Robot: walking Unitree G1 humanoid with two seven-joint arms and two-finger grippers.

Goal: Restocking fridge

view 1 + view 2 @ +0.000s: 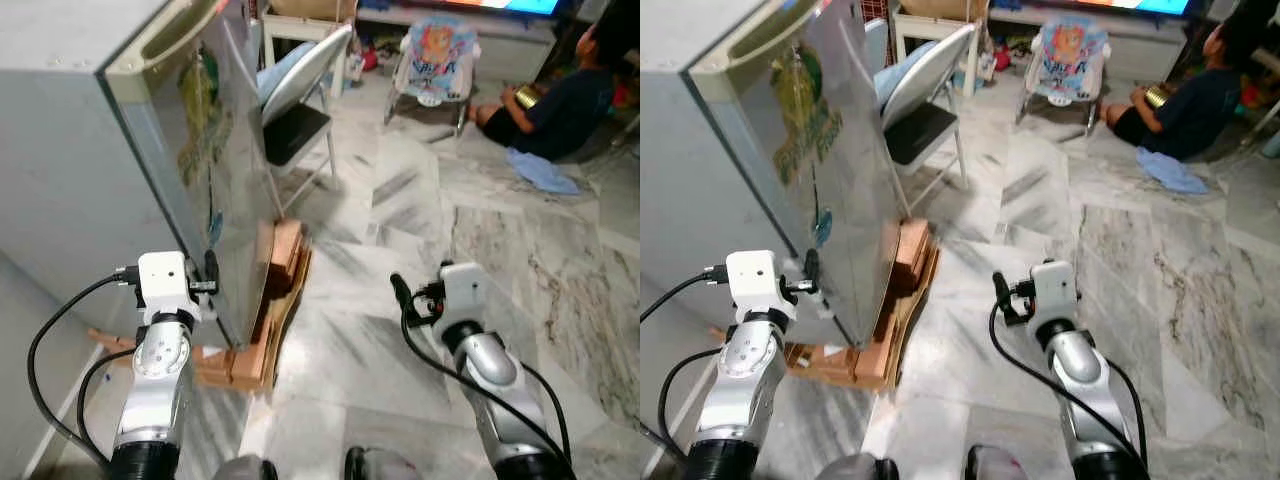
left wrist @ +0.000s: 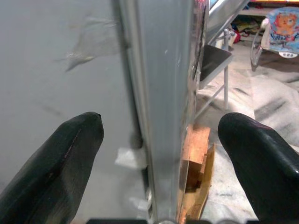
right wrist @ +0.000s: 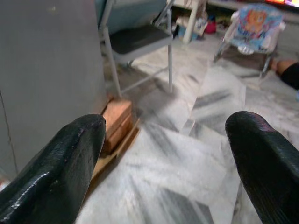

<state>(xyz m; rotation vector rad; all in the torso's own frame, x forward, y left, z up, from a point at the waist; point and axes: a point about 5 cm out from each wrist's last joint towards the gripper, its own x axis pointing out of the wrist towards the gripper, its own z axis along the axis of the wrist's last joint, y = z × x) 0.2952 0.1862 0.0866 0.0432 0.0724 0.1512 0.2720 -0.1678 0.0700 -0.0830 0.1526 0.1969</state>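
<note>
Head cams give us a high, downward look at the fridge (image 1: 150, 150) corner and marble floor (image 1: 400, 330). Our wrist cams sit low, close, facing the folding chair (image 3: 140, 39) both share.

Fridge (image 1: 120, 160): tall grey unit, upright, door shut. Door face glossy, carries colourful stickers. Recessed beige handle runs along top edge of door. Base rests on stacked wooden blocks and flattened cardboard (image 1: 275, 300) on the marble floor.

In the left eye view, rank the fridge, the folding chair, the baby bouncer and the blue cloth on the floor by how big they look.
1. Fridge, partly because it is nearest.
2. Folding chair.
3. Baby bouncer.
4. Blue cloth.
</note>
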